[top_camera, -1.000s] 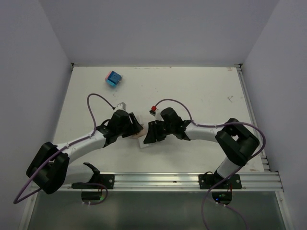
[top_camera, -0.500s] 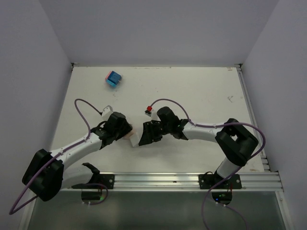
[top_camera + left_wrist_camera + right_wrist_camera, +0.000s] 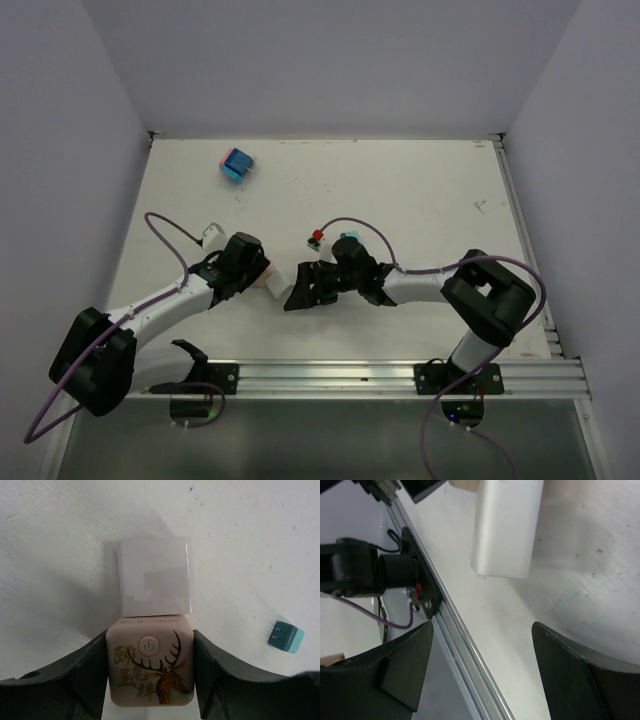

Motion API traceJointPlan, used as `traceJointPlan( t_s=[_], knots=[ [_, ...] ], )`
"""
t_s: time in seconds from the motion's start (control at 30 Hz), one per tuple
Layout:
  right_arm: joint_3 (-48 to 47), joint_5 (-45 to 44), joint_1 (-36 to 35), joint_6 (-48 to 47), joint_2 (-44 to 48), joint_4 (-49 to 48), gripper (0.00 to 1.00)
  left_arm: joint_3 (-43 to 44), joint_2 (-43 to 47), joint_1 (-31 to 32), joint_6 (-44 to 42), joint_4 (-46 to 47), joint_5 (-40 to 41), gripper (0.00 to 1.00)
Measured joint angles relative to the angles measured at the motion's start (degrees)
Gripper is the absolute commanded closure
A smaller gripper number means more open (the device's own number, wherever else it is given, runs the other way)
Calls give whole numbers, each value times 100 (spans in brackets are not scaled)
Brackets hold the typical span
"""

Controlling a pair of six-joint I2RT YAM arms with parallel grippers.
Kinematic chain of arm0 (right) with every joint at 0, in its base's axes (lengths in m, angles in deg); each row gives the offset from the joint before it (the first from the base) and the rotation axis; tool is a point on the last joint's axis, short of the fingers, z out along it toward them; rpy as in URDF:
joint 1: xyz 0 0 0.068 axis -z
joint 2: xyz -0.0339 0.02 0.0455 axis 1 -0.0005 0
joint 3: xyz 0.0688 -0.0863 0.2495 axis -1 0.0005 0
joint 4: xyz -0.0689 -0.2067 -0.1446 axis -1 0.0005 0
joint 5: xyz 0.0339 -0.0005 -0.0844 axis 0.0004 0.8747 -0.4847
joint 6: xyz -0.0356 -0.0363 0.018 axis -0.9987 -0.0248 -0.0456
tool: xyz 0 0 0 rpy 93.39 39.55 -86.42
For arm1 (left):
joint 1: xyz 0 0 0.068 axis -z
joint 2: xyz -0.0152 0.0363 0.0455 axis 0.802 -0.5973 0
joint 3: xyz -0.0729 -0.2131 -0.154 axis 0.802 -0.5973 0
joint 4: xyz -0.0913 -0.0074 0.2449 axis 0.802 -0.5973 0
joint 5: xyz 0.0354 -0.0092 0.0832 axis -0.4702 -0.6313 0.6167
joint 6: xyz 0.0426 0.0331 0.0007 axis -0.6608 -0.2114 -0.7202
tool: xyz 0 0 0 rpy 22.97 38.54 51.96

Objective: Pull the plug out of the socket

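A: Where does the plug sit?
B: The white plug [image 3: 155, 576] is held up off the table [image 3: 250, 540], butted flat against the 12 o'clock face of the socket [image 3: 150, 670] in the left wrist view. No gap shows between them, so I judge it not yet off; the prongs are hidden.
A: And the claws?
B: The left gripper [image 3: 150, 662] is clamped on the socket's two flanks. The right gripper [image 3: 481, 630] is spread wide with nothing between its fingers. The plug lies at its 12 o'clock, apart from both tips.
A: What could go wrong?
B: The plug is a smooth, glossy block with square edges. If the right claw closes only on its near end, the hard fingers could slide off under a pull. An off-axis tug might also twist the socket in the left grip, since its corners are rounded.
A: The other surfaces?
B: The socket is a pale pink cube printed with a gold deer and a round power button. The table is white and faintly scuffed.
A: Neighbours?
B: A small teal plug [image 3: 285, 636] lies at 4 o'clock of the white one, well apart. A blue-and-pink block [image 3: 237, 164] sits far off near 11 o'clock in the top view.
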Motion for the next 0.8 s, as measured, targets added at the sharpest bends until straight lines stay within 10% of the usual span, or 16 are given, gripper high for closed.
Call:
traceJointPlan(
  t_s=[0.8],
  knots=[
    [-142, -1460, -63, 1163, -758, -1711, 27, 4, 109, 0, 953, -378, -87, 100]
  ],
)
